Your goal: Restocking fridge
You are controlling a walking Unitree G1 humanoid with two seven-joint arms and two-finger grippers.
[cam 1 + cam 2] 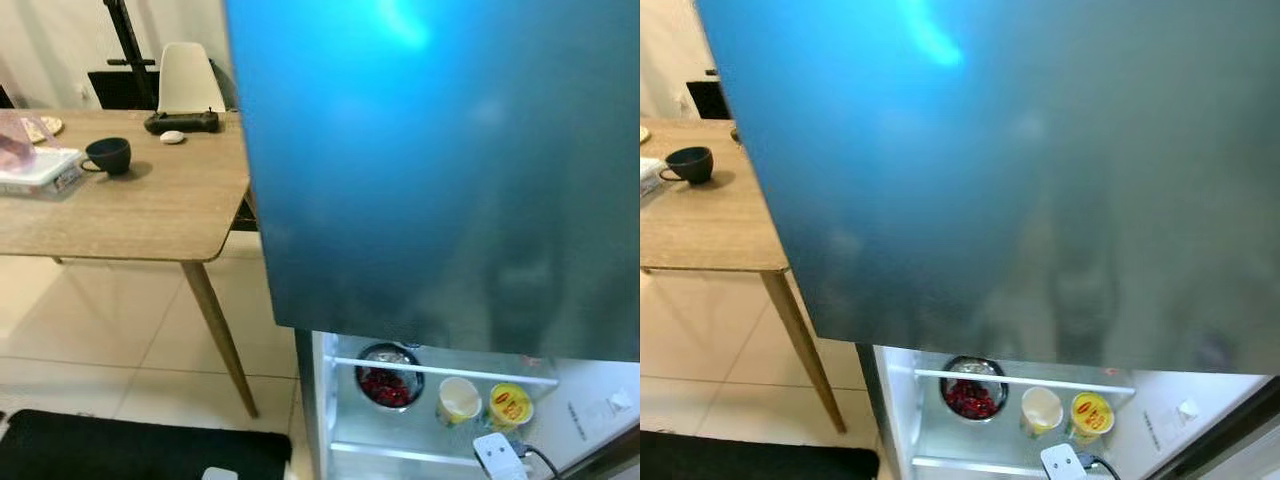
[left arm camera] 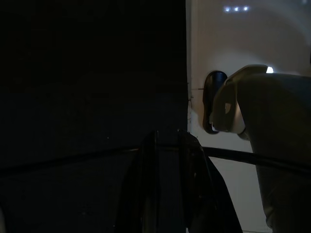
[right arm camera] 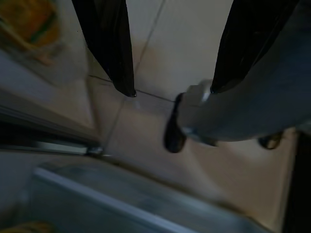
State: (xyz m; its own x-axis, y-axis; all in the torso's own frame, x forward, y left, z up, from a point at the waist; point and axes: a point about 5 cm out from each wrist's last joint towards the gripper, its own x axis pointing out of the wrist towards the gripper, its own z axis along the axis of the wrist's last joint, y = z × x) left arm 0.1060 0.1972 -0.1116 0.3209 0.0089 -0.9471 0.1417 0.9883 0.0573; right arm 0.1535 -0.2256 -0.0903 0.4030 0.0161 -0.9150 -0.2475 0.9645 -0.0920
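From the left eye view, the big blue upper fridge door (image 1: 440,170) stands shut in front of the robot and hides most of the fridge. Below its lower edge I see a lit shelf inside the fridge, where a bowl of red berries (image 1: 388,384), a pale cup (image 1: 459,399) and a yellow-lidded tub (image 1: 510,405) stand side by side behind the rail, so they cannot tip out. To the left the wooden worktop (image 1: 150,210) carries a dark mug (image 1: 108,155) and a clear box (image 1: 35,165), perhaps goods waiting to be put in.

The right eye view gives the same scene, with the berries bowl under the door edge.

In the left wrist view, very dark, the left hand (image 2: 172,160) has its two black fingers close together, nearly touching, with nothing between them that I can make out.

In the right wrist view, the right hand (image 3: 170,48) hangs over the tiled floor (image 3: 160,29) with fingers wide apart, holding nothing. I judge that no item is taken yet.
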